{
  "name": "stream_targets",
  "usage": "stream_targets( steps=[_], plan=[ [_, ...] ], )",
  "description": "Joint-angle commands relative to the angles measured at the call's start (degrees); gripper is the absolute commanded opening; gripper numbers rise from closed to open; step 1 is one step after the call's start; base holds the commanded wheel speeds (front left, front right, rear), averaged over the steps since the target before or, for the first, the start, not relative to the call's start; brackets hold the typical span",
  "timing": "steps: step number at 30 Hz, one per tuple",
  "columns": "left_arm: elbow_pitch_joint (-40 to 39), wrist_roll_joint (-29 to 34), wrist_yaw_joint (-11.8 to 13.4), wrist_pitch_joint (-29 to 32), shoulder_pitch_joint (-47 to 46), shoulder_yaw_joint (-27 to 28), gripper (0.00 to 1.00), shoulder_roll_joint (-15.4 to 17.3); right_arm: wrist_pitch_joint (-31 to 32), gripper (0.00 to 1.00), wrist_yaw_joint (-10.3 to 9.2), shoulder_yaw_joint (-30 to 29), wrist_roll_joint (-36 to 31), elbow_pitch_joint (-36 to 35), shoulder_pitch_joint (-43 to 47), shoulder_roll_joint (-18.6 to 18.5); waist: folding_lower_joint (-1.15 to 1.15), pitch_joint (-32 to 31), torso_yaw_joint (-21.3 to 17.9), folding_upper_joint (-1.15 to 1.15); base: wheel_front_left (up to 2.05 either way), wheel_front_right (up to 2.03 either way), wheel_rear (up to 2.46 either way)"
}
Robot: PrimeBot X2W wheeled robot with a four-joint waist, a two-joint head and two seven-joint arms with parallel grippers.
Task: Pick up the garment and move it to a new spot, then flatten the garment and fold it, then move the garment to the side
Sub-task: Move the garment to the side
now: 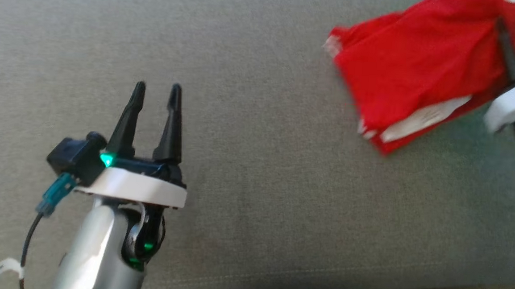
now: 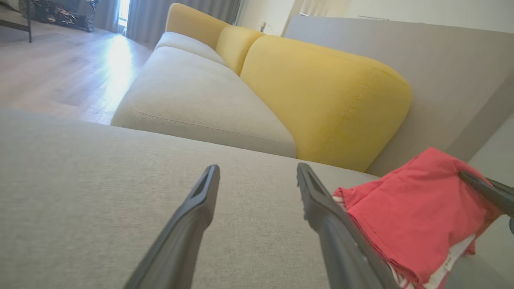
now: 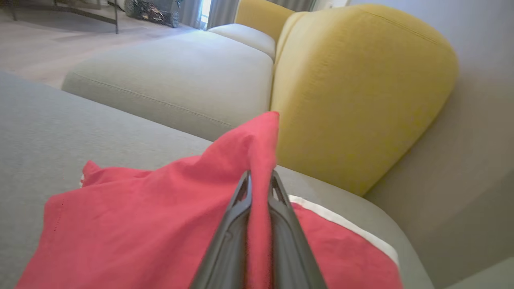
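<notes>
The red garment (image 1: 414, 69) lies folded in layers at the far right of the grey sofa seat (image 1: 254, 198), one fold lifted because the right jaws pinch it, probably to carry it to a new spot. The left jaws hang spread and empty over bare seat, well apart. The head view blurs the right jaws and crops the garment's top; its kind is unclear.
</notes>
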Motion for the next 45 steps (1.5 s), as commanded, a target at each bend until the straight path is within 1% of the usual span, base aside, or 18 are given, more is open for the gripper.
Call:
stream_targets(
  steps=[1,6,11,13,14,17,22,23,24,25,30,35,40,45],
  plan=[
    [-2.1,0.7,-0.2,-0.4,-2.3,1.4,1.00,0.3,0.4,0.00,-0.04,-0.3,0.4,-0.7,-2.0,-2.5,0.00,1.9,-1.2,0.00,0.00,0.00,0.00],
    [-2.1,1.9,-0.4,-0.4,-4.0,0.9,1.00,0.3,1.1,0.00,-0.04,-3.0,0.2,2.5,-5.6,-6.1,0.00,4.6,-2.0,0.00,0.00,0.00,0.00],
    [-2.3,2.7,-0.6,-0.4,-4.9,0.7,1.00,0.3,2.0,0.00,-0.04,-8.4,-1.7,5.9,-7.3,-8.3,0.00,6.7,-2.6,0.00,0.00,0.00,0.00],
    [-2.3,3.0,-0.7,-0.4,-5.2,0.7,1.00,0.3,2.2,0.00,-0.04,-10.9,-2.6,6.9,-7.7,-8.3,0.00,7.4,-3.0,0.00,0.00,0.00,0.00],
    [-2.3,3.0,-0.7,-0.4,-5.2,0.7,1.00,0.3,2.2,0.00,-0.04,-10.9,-2.6,6.9,-7.7,-8.3,0.00,7.4,-3.0,0.00,0.00,0.00,0.00],
    [-2.1,3.3,-0.9,-0.4,-5.7,0.7,1.00,0.3,1.8,0.00,-0.04,-13.9,-3.5,7.7,-8.2,-7.3,0.00,8.3,-3.7,0.00,0.00,0.00,0.00],
    [-1.6,3.7,-1.3,-0.4,-6.5,0.4,1.00,0.3,2.1,0.00,-0.04,-14.9,-4.8,8.1,-8.9,-5.3,0.00,9.1,-4.3,0.00,0.00,0.00,0.00],
    [-1.5,3.7,-1.3,-0.4,-6.7,0.4,1.00,0.3,2.1,0.18,-0.04,-15.1,-5.0,8.2,-9.0,-5.1,0.00,9.2,-4.4,0.00,0.00,0.00,0.00],
    [-1.4,3.7,-1.3,-0.4,-6.9,0.3,1.00,0.3,2.0,0.42,-0.04,-15.2,-4.8,8.1,-9.0,-4.6,0.00,9.3,-4.4,0.00,0.00,0.00,0.00],
    [-1.4,3.7,-1.3,-0.4,-7.1,0.3,1.00,0.3,1.9,1.00,-0.04,-15.3,-4.6,7.9,-9.0,-4.2,0.00,9.3,-4.5,0.00,0.00,0.00,0.00],
    [-0.9,3.4,-1.5,-0.4,-7.4,0.2,1.00,0.3,1.6,1.00,-0.04,-14.5,-4.9,6.7,-8.8,-4.0,0.00,8.8,-4.4,0.00,0.00,0.00,0.00],
    [-0.6,2.3,-1.4,-0.4,-6.9,0.2,1.00,0.3,1.4,1.00,-0.04,-13.7,-5.1,4.0,-8.3,-3.3,0.00,6.4,-3.5,0.00,0.00,0.00,0.00],
    [-1.0,1.1,-1.0,-0.4,-5.5,0.8,1.00,0.3,1.5,1.00,-0.04,-11.5,-4.6,-1.6,-6.4,-0.4,0.00,2.7,-2.1,0.00,0.00,0.00,0.00],
    [-1.6,-0.1,-0.5,-0.4,-3.9,1.2,1.00,0.3,1.1,1.00,-0.04,-10.3,-3.1,-8.9,-0.7,3.0,0.00,-1.4,0.7,0.00,0.00,0.00,0.00]
  ],
)
